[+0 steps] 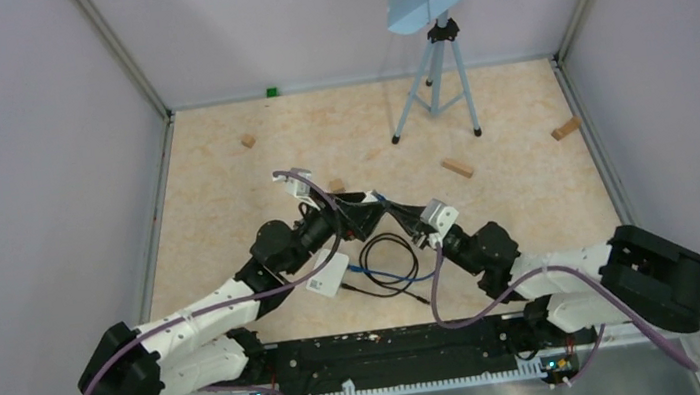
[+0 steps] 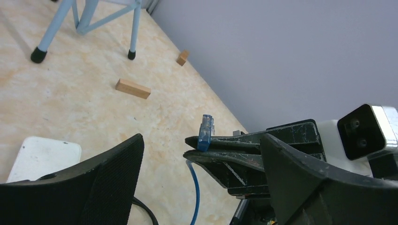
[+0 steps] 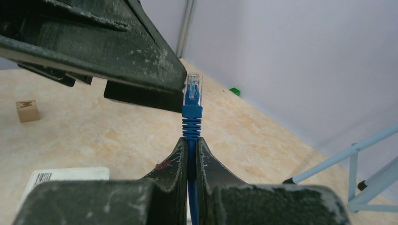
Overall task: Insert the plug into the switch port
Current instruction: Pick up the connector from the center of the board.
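Left wrist, one plug (image 2: 205, 131), two wooden blocks (image 2: 133, 88) (image 2: 182, 57)

Above the black base rail (image 1: 385, 354), the left arm (image 1: 199, 315) and the right arm (image 1: 565, 262) each have white shells between bulky black joints. A purple-grey cable (image 1: 433, 298) loops along each arm. The black fingers (image 3: 169, 164) farthest from the rail are scuffed and pale-specked, backed by a white camera block (image 2: 368, 131).

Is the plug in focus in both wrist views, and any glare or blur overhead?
Right wrist: plug sharp, evenly lit. Left wrist: plug small but sharp; near jaws dark, underexposed. Top view: soft even light, no glare, blue cable thin yet clear.
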`<state>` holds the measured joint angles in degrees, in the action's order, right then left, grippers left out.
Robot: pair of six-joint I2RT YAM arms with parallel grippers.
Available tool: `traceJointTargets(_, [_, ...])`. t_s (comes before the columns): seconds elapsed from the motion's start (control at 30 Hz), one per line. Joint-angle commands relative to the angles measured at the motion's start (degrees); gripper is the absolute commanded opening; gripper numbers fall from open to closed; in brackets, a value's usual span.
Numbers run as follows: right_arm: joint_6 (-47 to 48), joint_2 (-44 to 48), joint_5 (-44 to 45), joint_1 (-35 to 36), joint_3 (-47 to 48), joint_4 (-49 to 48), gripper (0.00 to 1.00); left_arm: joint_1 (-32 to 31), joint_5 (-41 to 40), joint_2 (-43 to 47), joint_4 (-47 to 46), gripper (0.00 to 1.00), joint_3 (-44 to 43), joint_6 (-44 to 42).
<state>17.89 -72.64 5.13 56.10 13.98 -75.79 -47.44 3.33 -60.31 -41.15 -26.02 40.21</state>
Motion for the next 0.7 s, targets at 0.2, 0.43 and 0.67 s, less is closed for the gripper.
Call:
traceJointTargets(0.2, [-1.98,13.98,-6.75,0.33,2.88,23.2,0.0,0.24,-2.01,5.88,0.69,0.77,-0.21,-3.7])
traceJointTargets(0.43, [-2.16,14.64,-7.26,0.37,2.09,21.51,0.0,0.22,2.93,3.33,1.98,0.62,-1.79,-2.77])
traceJointTargets(0.67, [-2.06,14.55,-6.63,0.33,1.59,19.9,0.0,0.19,6.09,1.26,3.35,0.61,-2.0,-2.62])
